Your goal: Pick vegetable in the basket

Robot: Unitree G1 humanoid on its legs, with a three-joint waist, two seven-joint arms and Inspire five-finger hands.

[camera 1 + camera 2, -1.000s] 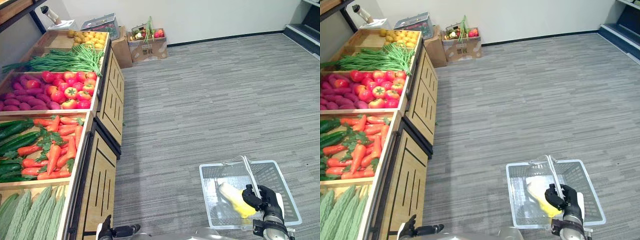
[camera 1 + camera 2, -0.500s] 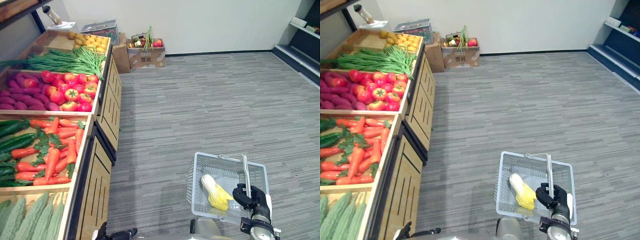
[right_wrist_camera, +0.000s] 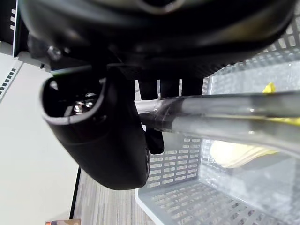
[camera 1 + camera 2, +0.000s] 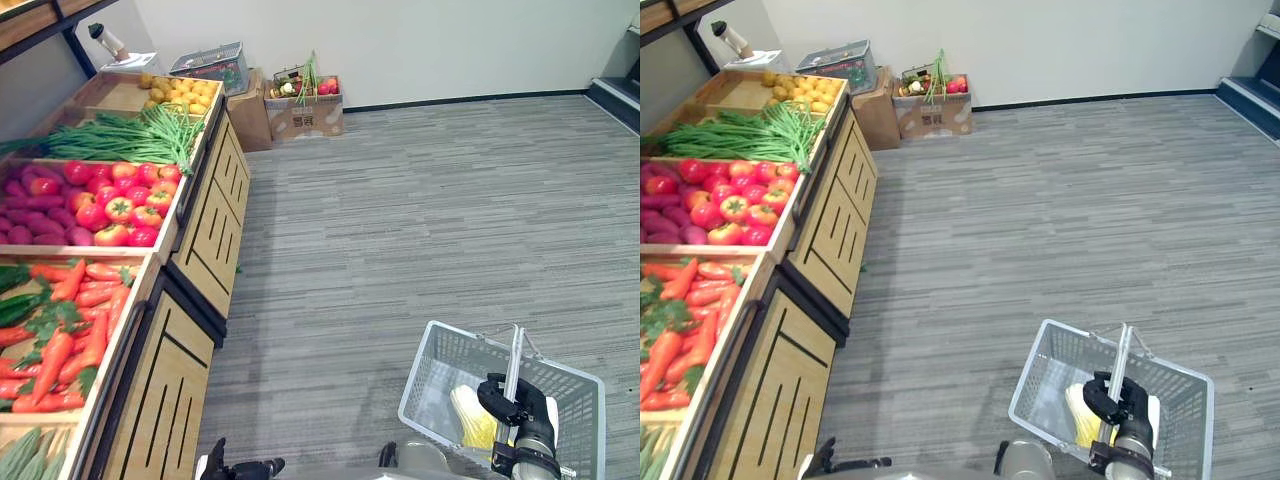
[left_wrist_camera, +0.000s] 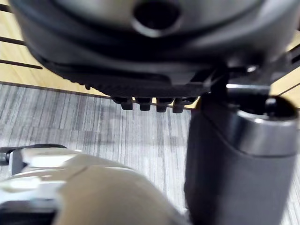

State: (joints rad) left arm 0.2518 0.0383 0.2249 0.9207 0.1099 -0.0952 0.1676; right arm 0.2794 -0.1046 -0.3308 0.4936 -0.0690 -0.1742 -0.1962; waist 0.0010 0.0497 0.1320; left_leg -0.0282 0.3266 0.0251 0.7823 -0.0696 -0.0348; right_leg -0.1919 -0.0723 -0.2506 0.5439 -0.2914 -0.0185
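One vegetable (image 4: 470, 415), pale yellow and leafy, lies on the floor of the plastic basket (image 4: 425, 375). Its long axis runs slantwise, from the basket's middle toward the near side.

Right hand (image 4: 520, 405): fingers curled tight round the basket's handle (image 4: 514, 355), thumb wrapped under it. The right wrist view confirms this, with the bar (image 3: 211, 117) crossing straight through the grasp. The vegetable sits directly beneath that hand and slightly to its left, apart from the fingers and touching only the basket.

Left hand (image 4: 240, 468): low at the near edge of the left eye view, just beside the wooden front of the produce stand (image 4: 210, 240). Its fingers look loose and straight, with nothing between them and the thumb. The left wrist view shows bare carpet and the stand's panel past the fingertips (image 5: 140, 104).

Judgement: the right hand is committed to carrying, so any further pick falls to the left hand, which is also the nearer one to the stand. The stand lies to the robot's left and well above that hand. The carrots (image 4: 70, 330) are among the closest stock, most lying with their long axes slanting away from the robot. Tomatoes (image 4: 110, 195) and green beans (image 4: 130, 130) sit further off. The hand would need to rise and swing left over the crate edge, then close across a carrot's width.
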